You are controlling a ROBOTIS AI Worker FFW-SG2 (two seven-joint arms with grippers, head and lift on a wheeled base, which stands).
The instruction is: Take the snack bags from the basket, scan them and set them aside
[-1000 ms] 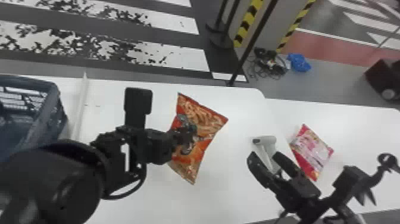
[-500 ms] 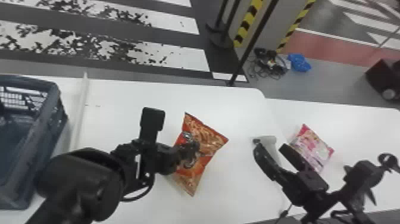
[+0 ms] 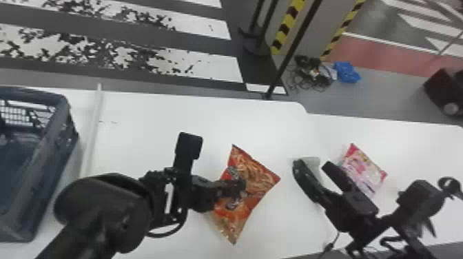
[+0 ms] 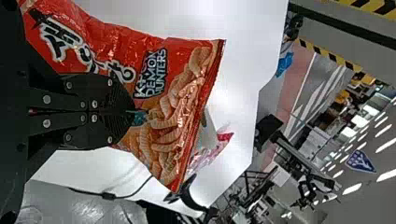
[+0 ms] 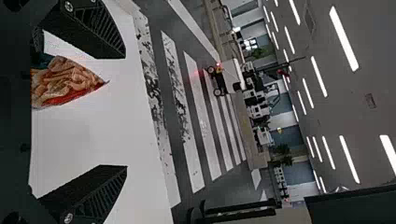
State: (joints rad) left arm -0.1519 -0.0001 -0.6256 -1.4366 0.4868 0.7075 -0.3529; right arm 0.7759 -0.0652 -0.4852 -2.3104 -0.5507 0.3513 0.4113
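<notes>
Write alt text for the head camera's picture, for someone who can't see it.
The robot's left gripper holds an orange-red snack bag over a white table. To its right, the open right gripper partly hides a handheld scanner, with a pink bag beyond; a dark blue basket stands at far left.

Black arm (image 3: pixel 74 237), rounded casing (image 3: pixel 103 203), looped cable (image 3: pixel 165 236), white marking (image 3: pixel 168 198)

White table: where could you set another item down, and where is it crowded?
Bare: beyond the orange bag, towards the far edge of the table; leftward to the pale strip; right of the pink bag. Crowded: around the grey scanner, by the right gripper.
</notes>
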